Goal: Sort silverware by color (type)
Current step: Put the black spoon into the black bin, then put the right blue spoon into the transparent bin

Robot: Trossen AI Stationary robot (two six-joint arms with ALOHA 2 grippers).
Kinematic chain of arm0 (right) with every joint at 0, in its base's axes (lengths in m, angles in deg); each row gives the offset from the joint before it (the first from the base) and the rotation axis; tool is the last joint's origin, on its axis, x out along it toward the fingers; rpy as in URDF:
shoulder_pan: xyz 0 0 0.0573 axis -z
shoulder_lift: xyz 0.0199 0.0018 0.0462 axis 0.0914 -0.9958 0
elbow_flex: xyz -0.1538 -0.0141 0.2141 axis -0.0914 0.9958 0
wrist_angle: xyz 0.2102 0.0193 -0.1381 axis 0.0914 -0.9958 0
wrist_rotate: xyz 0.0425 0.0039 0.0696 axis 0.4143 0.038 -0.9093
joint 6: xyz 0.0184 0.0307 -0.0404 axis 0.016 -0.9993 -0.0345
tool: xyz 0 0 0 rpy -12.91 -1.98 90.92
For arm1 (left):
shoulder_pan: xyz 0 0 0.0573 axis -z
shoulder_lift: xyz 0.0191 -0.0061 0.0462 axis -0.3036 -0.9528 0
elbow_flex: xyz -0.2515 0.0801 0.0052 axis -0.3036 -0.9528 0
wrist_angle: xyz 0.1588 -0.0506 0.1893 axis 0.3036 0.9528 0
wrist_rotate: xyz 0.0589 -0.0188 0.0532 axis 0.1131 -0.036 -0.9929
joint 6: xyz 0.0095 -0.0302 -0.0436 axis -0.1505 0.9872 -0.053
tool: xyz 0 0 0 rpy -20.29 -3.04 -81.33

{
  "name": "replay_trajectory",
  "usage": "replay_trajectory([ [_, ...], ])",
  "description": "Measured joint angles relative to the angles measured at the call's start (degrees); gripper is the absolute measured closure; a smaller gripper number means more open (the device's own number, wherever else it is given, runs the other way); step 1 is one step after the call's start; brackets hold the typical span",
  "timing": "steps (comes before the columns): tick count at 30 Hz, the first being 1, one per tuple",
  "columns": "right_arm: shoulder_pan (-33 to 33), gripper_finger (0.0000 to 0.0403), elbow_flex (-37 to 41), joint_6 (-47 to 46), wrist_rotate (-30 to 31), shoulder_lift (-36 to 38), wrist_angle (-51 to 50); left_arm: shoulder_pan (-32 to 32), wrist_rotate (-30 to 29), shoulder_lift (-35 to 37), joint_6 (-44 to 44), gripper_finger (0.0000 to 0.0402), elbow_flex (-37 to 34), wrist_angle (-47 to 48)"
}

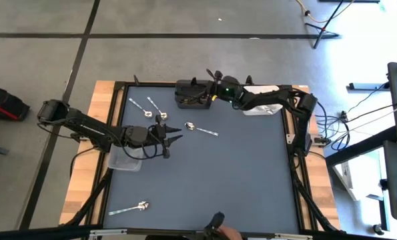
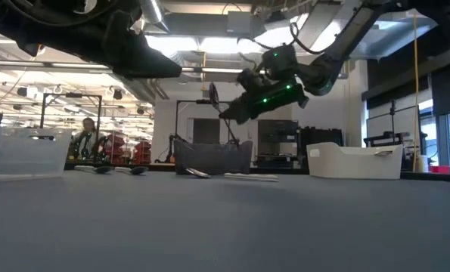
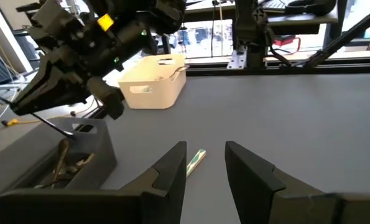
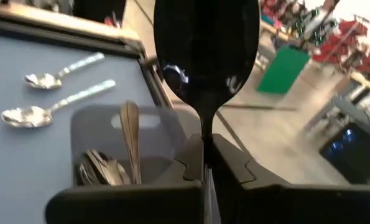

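My right gripper point(image 1: 215, 81) hangs over the dark bin point(image 1: 193, 92) at the table's far edge and is shut on a black spoon point(image 4: 206, 50). Several utensils stand in that bin point(image 4: 104, 168). My left gripper point(image 1: 174, 135) is open and hovers near the table's middle, just left of a silver spoon point(image 1: 201, 129). In the left wrist view that spoon's pale handle point(image 3: 196, 160) lies on the mat beyond the gap between my fingers. Two more silver spoons point(image 1: 141, 107) point(image 1: 157, 107) lie left of the dark bin. Another point(image 1: 130, 209) lies near the table's near edge. My right gripper pinches the black spoon between its two fingers by the handle point(image 4: 204, 140), close below the bowl. The bowl point(image 2: 213, 93) sticks out beyond the fingertips. The spoon is lifted clear, above the dark bin point(image 2: 212, 157).
A white bin point(image 1: 261, 100) stands at the far edge, right of the dark bin. A clear bin point(image 1: 126, 159) sits at the table's left edge under my left arm. A raised dark frame point(image 1: 288, 167) runs around the grey mat. The mat's near right part is bare.
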State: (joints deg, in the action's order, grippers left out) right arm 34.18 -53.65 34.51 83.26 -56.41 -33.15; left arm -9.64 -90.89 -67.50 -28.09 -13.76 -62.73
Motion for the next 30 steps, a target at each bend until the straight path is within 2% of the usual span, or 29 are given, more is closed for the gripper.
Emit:
replay_trajectory([
  [5,0.0,0.0387,-2.09,-0.93,1.95,-0.05,-9.75,0.28,1.01,0.0,0.04,0.0296,0.0,-0.19],
  [9,-0.09,0.0339,-4.69,-1.45,1.97,0.05,-16.85,0.23,1.16,0.0,0.04,0.0296,0.0,-0.17],
  [11,-0.47,0.0309,-6.69,-1.43,1.99,1.58,-24.69,0.24,1.14,0.0,0.05,0.0296,0.0,-0.19],
  [14,-1.04,0.027,-11.41,-1.44,2.61,6.17,-42.03,0.24,1.39,0.0,0.07,0.0296,0.0,-0.17],
  [18,-2.45,0.0243,-12.44,-4.09,-2.1,12.35,-55.1,0.24,1.49,0.0,0.09,0.0296,0.0,-0.16],
  [21,-4.4,0.0236,-7.84,-6.1,-7.23,16.14,-53.35,0.24,1.49,0.0,0.07,0.0296,0.0,-0.2],
  [24,-7.12,0.0235,-1.42,-7.08,-9.6,17.57,-45.41,0.24,1.55,0.0,0.11,0.0296,0.0,-0.22],
  [30,-12.33,0.0235,10.12,-7.65,-4.8,17.39,-32.51,0.22,1.4,0.0,-0.26,0.0296,0.0,-1.04],
])
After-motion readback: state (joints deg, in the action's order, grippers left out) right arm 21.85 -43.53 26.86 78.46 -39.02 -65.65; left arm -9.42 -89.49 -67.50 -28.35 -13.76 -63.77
